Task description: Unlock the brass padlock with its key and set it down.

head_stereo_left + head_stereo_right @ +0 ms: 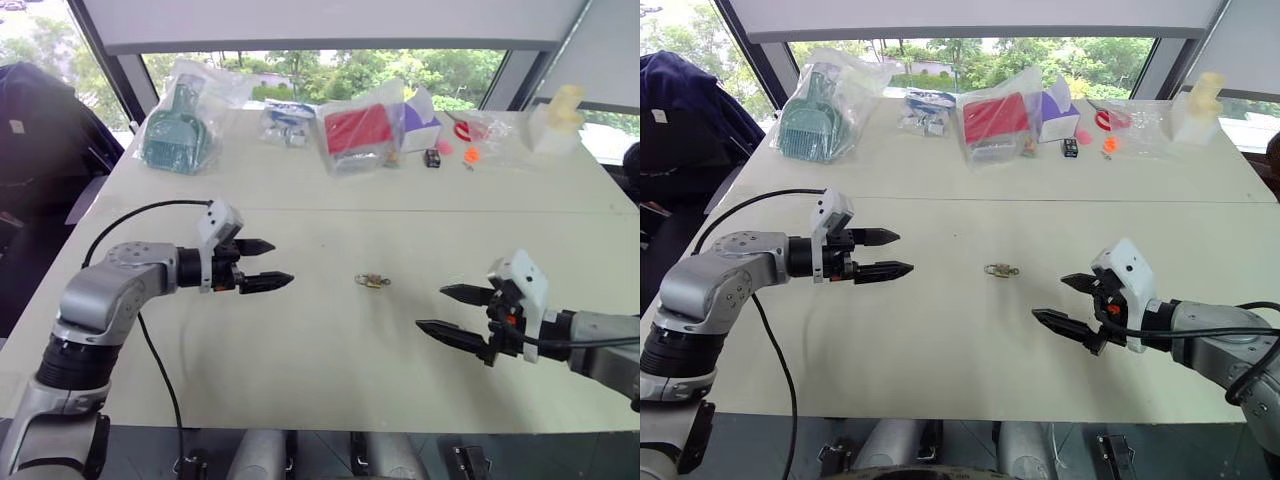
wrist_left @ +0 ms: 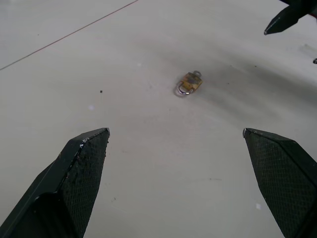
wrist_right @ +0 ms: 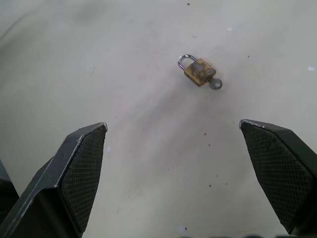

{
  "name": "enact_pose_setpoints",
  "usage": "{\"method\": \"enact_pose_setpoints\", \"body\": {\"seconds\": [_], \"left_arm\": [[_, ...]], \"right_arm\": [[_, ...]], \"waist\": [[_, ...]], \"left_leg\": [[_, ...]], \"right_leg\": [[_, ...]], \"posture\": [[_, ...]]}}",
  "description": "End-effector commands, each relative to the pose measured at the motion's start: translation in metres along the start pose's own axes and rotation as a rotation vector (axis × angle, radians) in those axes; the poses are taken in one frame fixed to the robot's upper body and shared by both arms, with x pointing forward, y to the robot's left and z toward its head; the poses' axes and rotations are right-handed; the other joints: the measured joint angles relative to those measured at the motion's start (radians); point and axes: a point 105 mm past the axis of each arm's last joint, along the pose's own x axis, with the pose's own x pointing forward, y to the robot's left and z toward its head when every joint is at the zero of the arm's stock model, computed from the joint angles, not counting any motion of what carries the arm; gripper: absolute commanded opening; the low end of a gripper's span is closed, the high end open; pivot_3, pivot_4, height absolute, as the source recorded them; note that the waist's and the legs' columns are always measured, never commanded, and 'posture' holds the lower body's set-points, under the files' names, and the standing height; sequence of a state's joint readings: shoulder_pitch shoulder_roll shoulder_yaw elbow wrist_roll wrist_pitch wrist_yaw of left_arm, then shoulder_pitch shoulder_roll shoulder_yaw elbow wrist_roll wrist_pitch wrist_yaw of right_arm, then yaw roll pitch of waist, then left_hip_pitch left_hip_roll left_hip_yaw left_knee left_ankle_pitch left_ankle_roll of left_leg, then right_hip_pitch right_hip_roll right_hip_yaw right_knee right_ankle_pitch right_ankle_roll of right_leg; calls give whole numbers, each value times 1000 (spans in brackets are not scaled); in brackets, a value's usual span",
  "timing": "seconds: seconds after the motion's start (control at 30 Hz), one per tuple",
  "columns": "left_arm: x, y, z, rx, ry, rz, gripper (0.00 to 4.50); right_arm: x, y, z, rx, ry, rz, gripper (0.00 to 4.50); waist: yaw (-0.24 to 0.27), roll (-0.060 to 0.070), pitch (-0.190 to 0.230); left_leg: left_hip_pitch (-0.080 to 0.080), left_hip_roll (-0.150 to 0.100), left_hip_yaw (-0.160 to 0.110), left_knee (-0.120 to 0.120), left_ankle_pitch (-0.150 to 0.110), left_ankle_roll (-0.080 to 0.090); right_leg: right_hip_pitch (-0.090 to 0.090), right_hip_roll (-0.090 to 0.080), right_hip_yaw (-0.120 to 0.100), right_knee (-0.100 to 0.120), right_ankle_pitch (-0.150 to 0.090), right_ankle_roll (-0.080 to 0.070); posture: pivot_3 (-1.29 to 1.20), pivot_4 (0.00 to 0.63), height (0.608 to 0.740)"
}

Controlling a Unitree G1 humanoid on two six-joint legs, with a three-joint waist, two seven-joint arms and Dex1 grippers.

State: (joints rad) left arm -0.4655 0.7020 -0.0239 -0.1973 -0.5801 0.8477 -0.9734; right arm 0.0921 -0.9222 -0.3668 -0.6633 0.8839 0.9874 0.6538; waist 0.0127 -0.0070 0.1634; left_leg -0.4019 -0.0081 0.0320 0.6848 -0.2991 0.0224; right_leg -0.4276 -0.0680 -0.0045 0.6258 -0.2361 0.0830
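Seen from the head, the left gripper [image 1: 262, 264] and the right gripper [image 1: 452, 311] hover over the white table [image 1: 300, 340], both spread wide and empty, their tips turned toward the brass padlock [image 1: 372, 281], which lies flat on the bare tabletop between them and touches neither. The padlock appears slightly closer to the right gripper, though the margin is small. Well beyond the padlock, along the far edge, sit a bagged teal tool [image 1: 178, 130], a red packet in a clear bag [image 1: 358, 130] and a small black block [image 1: 432, 157]. From the left wrist, the two black fingertips [image 2: 86, 163] stand far apart with nothing between them; the padlock [image 2: 190, 82] lies ahead, roughly on the line between the fingers. From the right wrist, the fingers [image 3: 81, 163] are equally splayed; the padlock [image 3: 198, 71] rests ahead with its silvery shackle [image 3: 184, 60] at one end and a small key [image 3: 215, 84] seated at the other, its long axis running aslant to the line between the fingers. The wrist will likely need turning before either gripper closes.
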Motion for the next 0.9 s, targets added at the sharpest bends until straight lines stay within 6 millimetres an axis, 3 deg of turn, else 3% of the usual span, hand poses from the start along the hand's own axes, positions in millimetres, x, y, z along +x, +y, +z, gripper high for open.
{"method": "enact_pose_setpoints", "body": {"seconds": [0.03,0.63,0.8,0.9], "left_arm": [[4,-3,7,26,-24,-11,4500],[5,2,8,56,-8,-9,4500],[20,2,8,219,133,-142,4500],[35,4,14,338,202,-245,4500]], "right_arm": [[0,3,7,-41,-24,-9,4461],[5,4,7,-36,-35,-6,4461],[5,-16,-4,-75,99,-99,4461],[11,-20,0,-83,91,-96,4461]], "waist": [[1,0,0],[1,0,0],[2,0,0],[2,0,0]], "left_leg": [[0,0,0,0,0,0],[0,0,0,0,0,0],[0,0,0,1,0,0],[-1,0,1,1,0,0]], "right_leg": [[0,0,0,0,0,0],[0,0,0,0,0,0],[0,1,0,0,0,0],[0,1,0,-1,0,0]], "posture": [[0,150,740],[0,150,740],[0,150,740],[0,150,740]]}}
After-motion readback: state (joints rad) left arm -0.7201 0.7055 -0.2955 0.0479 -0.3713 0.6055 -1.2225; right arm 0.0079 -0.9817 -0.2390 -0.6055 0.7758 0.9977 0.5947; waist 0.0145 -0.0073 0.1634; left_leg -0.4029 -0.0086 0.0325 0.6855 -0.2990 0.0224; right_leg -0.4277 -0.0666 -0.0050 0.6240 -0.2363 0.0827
